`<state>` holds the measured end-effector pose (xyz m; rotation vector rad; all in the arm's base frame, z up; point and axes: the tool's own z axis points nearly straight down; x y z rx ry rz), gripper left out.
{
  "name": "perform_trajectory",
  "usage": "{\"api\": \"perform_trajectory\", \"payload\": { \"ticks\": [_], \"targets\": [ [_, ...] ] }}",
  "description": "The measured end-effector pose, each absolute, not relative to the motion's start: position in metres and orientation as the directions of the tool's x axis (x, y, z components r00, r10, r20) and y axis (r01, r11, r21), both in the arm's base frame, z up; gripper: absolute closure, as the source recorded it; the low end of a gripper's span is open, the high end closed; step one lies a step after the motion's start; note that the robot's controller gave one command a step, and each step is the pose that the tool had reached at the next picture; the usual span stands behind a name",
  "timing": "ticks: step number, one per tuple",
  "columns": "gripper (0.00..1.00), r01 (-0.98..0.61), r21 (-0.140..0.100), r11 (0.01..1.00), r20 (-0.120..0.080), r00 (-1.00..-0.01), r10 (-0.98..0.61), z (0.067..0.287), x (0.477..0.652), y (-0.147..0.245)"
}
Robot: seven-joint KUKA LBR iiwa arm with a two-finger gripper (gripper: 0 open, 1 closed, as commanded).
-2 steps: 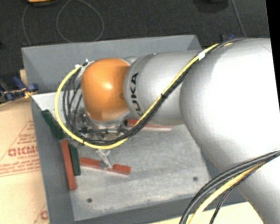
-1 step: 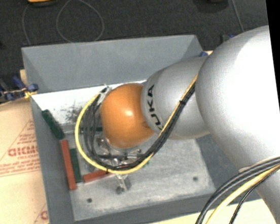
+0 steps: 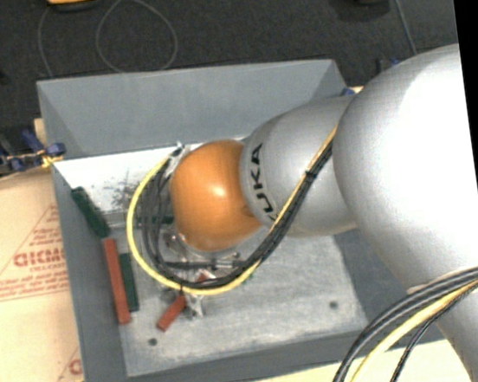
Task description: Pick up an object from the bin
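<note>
Though the fingers hang by a short red stick (lower left), I cannot tell their opening.

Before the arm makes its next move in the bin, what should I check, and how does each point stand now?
1. The gripper is low over the bin floor, lower left in the view: ok.
2. The small red piece lies directly beside the gripper: ok.
3. The small red piece is actually gripped: cannot tell, the wrist hides it.
4. The long red stick and the dark green stick beside it lie apart from the gripper: ok.
5. The left wall is apart from the gripper: ok.
</note>
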<state>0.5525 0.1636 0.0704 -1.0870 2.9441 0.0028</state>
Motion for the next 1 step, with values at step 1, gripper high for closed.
{"api": "perform_trajectory", "payload": {
  "ticks": [1],
  "targets": [
    [1.00, -0.642, -0.005, 0.767, -0.012, -0.767, -0.642, 0.2115, 0.5467, 0.1909]
  ]
}}
